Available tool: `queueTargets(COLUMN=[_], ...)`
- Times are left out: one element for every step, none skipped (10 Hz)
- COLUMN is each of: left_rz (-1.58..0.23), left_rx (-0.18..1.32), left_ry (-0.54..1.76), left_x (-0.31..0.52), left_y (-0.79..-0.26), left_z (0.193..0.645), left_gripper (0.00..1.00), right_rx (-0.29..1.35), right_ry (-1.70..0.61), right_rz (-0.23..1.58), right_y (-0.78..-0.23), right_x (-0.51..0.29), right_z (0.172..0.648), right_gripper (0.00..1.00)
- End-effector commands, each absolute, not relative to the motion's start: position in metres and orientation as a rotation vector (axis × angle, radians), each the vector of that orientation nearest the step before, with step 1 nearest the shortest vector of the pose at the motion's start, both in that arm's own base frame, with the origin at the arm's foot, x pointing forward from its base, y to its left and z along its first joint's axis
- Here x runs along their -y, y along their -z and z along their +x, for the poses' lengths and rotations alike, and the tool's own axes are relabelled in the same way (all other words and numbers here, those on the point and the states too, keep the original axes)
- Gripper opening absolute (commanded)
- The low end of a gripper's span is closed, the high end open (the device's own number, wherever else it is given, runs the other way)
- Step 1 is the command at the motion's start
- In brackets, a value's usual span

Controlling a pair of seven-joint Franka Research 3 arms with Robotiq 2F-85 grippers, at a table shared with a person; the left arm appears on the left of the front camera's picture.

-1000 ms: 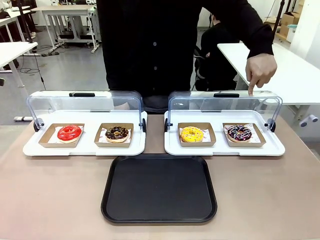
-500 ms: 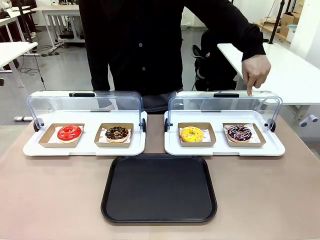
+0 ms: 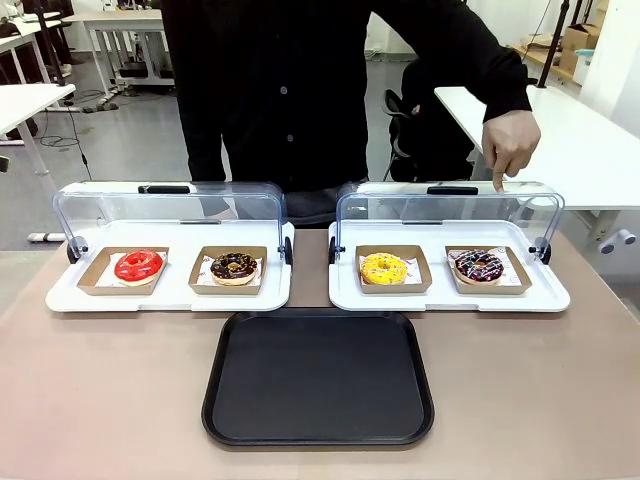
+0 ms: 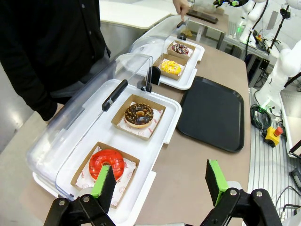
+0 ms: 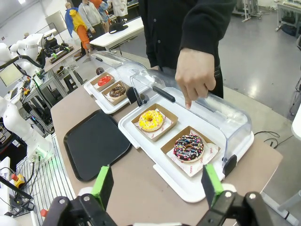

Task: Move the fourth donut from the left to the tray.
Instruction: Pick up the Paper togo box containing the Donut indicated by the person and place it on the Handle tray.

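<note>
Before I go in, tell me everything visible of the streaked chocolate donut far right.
The chocolate-iced ring donut with pink, purple and white streaks lies flat and whole on white paper in a small brown cardboard holder. The holder sits at the right end of a white plastic tray whose clear domed lid is swung back. Nothing else touches it.

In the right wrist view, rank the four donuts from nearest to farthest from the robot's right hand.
From the right hand:
1. Just ahead: chocolate-iced ring donut with pink and white streaks.
2. Next along the row: yellow-iced ring donut.
3. Farther along: chocolate-iced ring donut with brownish sprinkles.
4. Far end: red-iced ring donut.
</note>
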State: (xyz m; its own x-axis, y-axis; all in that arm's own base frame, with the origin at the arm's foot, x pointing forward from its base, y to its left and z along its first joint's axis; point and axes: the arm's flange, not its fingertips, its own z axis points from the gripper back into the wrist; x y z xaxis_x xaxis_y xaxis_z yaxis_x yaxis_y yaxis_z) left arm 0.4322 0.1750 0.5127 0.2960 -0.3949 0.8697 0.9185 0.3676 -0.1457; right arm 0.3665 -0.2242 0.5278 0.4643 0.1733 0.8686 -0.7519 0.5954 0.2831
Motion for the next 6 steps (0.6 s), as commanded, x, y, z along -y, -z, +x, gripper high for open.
queueTargets(left_rz=[-0.752, -0.752, -0.752, -0.752, -0.752, -0.752], left_rx=[0.845, 0.845, 0.845, 0.845, 0.845, 0.845], left_ry=[0.994, 0.994, 0.994, 0.994, 0.994, 0.994], left_x=[-0.175, -0.175, -0.175, -0.175, -0.175, -0.175], left_y=[-0.514, -0.514, -0.514, -0.514, -0.514, -0.514], left_z=[0.431, 0.431, 0.431, 0.431, 0.431, 0.431], left_gripper=[1.0, 1.0, 1.0, 1.0, 1.0, 1.0], right_rx=[0.947, 0.918, 0.919, 0.889, 0.85, 0.807], right_ry=[-0.653, -0.635, -0.697, -0.761, -0.834, -0.901], right_rz=[0.734, 0.733, 0.68, 0.603, 0.554, 0.504], right_y=[-0.53, -0.528, -0.532, -0.537, -0.538, -0.536], right_x=[0.225, 0.224, 0.209, 0.189, 0.168, 0.147], right_z=[0.37, 0.367, 0.37, 0.371, 0.372, 0.37], right_gripper=[1.0, 1.0, 1.0, 1.0, 1.0, 1.0])
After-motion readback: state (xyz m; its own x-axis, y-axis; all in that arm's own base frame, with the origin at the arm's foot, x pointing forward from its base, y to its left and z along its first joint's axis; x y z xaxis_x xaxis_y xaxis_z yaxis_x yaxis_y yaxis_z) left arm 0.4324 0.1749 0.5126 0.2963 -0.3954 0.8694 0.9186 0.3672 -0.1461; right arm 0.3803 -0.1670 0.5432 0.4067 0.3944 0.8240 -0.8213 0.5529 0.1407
